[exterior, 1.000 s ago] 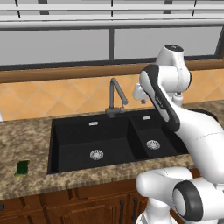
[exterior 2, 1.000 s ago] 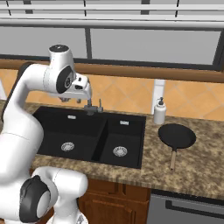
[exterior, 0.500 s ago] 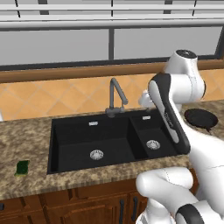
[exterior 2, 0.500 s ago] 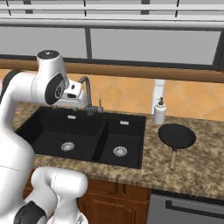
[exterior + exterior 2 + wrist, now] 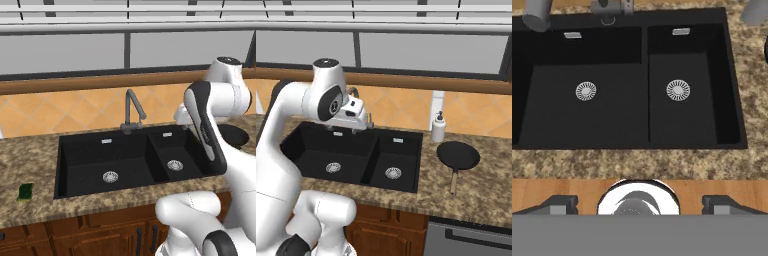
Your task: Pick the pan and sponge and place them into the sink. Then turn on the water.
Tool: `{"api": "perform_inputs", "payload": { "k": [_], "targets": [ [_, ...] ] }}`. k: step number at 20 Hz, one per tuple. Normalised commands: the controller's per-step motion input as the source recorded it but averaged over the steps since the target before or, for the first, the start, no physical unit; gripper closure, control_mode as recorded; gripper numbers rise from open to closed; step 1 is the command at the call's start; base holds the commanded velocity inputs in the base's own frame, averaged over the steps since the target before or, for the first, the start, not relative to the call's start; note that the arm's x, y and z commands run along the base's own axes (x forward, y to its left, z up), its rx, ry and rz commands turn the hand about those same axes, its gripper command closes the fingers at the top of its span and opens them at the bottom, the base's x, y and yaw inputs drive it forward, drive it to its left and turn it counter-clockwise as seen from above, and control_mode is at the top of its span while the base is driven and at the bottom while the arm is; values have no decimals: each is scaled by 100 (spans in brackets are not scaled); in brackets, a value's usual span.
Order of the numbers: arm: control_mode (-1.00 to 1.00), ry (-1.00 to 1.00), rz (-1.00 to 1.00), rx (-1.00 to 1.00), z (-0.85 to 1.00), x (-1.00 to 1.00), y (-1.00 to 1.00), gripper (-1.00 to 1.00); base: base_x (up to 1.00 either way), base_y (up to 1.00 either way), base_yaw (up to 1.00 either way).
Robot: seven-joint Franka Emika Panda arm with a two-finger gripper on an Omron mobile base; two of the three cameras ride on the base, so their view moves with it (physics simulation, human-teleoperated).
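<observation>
Claw (image 5: 639, 202) spread wide and empty, poised high over the sink (image 5: 632, 135), looking down into both bare basins; nothing yet carried. Pan (image 5: 458, 156) flat on the tabletop (image 5: 491, 190) right of the sink, handle towards the front edge, beside the soap bottle (image 5: 438, 127); sponge (image 5: 24, 191) far left; both likely awaiting pickup; faucet (image 5: 131, 107) dry.

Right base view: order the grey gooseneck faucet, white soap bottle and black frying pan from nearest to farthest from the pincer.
1. Grey gooseneck faucet, right beside the pincer.
2. White soap bottle, on the counter right of the sink.
3. Black frying pan, farther right, nearer the counter's front.
</observation>
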Motion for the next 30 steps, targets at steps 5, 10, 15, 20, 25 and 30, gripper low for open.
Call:
{"api": "perform_inputs", "payload": {
  "k": [5,10,15,20,25,30],
  "targets": [
    [-100,19,-6,0,0,0,-68,-100,0,0,0],
    [-100,15,-7,0,0,0,-74,-100,0,0,0],
    [-100,2,-11,0,-11,0,-69,-100,0,0,0],
    [-100,0,-11,-8,-60,2,-74,-100,0,0,0],
    [-100,1,-16,-19,-63,27,-76,-100,0,0,0],
    [-100,5,-11,-5,-46,41,-67,-100,0,0,0]
  ]
}}
